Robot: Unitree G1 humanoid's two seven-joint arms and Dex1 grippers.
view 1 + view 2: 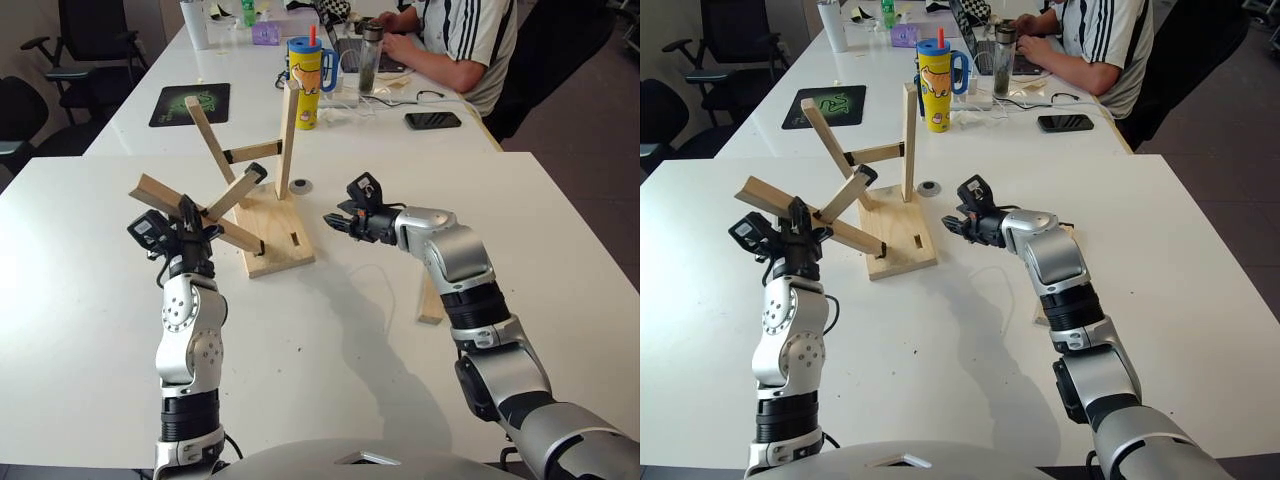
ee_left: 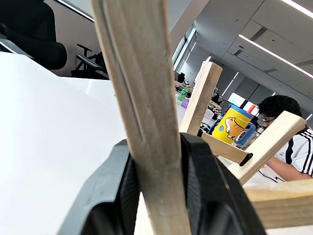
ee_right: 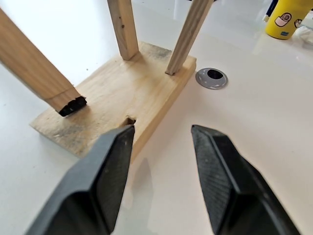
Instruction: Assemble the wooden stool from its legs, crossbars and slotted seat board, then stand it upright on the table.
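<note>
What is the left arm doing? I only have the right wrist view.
Observer: The left gripper is shut on a wooden leg, held tilted above the table, left of the seat board.
Operator: Any loose parts?
Observer: One wooden piece lies flat on the table, right of the seat board.
Operator: Anything higher up over the board?
Observer: A crossbar links the leaning leg and the upright leg planted in it.
</note>
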